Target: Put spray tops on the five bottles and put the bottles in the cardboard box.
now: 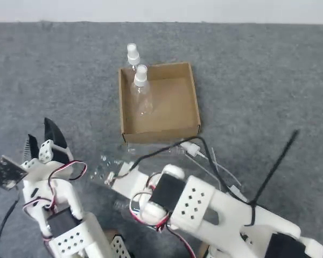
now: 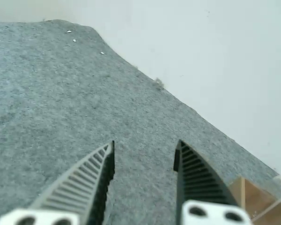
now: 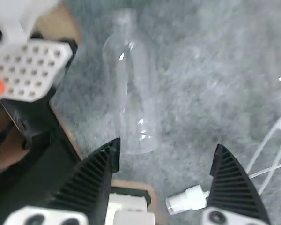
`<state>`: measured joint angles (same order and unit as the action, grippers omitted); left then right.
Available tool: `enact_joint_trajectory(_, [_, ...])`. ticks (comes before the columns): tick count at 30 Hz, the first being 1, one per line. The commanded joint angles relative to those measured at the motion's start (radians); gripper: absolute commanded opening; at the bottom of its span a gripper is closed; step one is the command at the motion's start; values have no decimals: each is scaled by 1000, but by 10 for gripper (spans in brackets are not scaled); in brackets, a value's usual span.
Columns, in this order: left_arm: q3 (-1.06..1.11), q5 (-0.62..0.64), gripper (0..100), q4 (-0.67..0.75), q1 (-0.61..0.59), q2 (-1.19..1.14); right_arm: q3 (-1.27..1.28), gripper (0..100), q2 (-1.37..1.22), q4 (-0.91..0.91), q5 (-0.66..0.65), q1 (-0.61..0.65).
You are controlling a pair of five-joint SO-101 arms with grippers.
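Observation:
The cardboard box (image 1: 184, 102) lies open at mid-table. One clear bottle with a white spray top (image 1: 141, 88) stands inside it by the left wall. A second capped bottle (image 1: 133, 55) stands in the back left corner of the box. My right gripper (image 3: 167, 145) hangs open over the carpet above an uncapped clear bottle (image 3: 129, 93) lying on its side. A loose spray top (image 3: 187, 201) lies near one finger. Another spray top (image 1: 191, 147) with its tube lies in front of the box. My left gripper (image 1: 41, 138) is open and empty at the left, over bare carpet (image 2: 61, 93).
The right arm's white body (image 1: 183, 201) covers much of the near carpet. A black cable (image 1: 280, 158) runs across at the right. Thin dip tubes (image 3: 271, 145) lie beside the right gripper. A corner of the box (image 2: 257, 199) shows past the left gripper.

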<state>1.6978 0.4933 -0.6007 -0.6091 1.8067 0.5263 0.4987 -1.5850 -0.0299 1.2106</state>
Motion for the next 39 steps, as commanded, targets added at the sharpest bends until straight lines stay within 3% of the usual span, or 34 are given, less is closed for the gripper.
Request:
enact_joint_trajectory(1, [-39, -8, 198, 41, 0, 18, 6, 259, 50, -1, 8, 28])
enact_joint_trajectory(8, [-39, -8, 199, 41, 0, 18, 25, 259, 48, 8, 9, 28])
enact_joint_trajectory(28, [-39, -9, 199, 41, 0, 18, 462, 257, 39, 519, 2, 22])
enact_joint_trajectory(33, [-39, -9, 199, 41, 0, 18, 482, 255, 39, 547, 0, 22])
enact_joint_trajectory(39, [-39, -9, 199, 41, 0, 18, 483, 131, 48, 545, -2, 22])
